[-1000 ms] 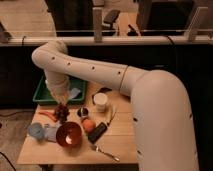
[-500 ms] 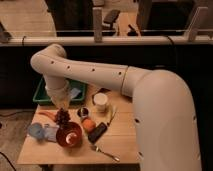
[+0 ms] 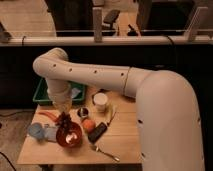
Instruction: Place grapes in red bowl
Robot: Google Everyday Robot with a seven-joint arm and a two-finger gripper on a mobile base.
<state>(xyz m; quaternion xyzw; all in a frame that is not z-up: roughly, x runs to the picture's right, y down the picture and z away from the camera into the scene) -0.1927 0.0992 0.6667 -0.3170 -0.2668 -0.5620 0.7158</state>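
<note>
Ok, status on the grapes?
Gripper holds grapes over bowl rear rim. Not in yet. Orange beside bowl, not blocking.

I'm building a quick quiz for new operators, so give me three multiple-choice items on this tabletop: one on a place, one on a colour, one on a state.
1. Where are the grapes?
A. at the far rim of the red bowl, right under the gripper
B. on the floor
C. on the window ledge

2. What colour is the round fruit between the red bowl and the black block?
A. green
B. orange
C. white

3. How does the white cup stand?
A. on its side
B. upside down
C. upright, mouth up

Answers:
1 A, since the dark bunch hangs just below the gripper, over the bowl's back edge.
2 B, since the ball is plainly orange.
3 C, since its round open top faces up.
</note>
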